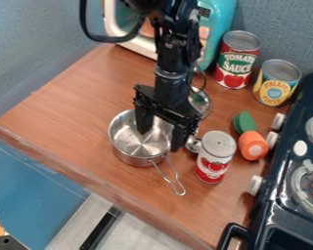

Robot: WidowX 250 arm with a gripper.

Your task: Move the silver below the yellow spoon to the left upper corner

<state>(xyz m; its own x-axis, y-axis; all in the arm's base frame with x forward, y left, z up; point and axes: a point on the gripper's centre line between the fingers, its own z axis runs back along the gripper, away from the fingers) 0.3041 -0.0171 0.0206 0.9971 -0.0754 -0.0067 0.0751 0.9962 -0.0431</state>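
Hovering with tool (pixel 160 140) spread at the silver pot (pixel 128 140), apparently leaving grasp, carry and release toward ten o'clock on the tabletop (pixel 71 110).

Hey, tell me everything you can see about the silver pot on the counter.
The pot is round, open-topped and shiny silver, seemingly metal, with a slim wire-loop handle pointing toward the view's lower right. It sits upright on the brown wooden counter, left of the red-and-white can. The gripper hangs over its right side, fingers apart, one over the pot's inside and the other by its right rim. Whether they touch it, I can't tell.
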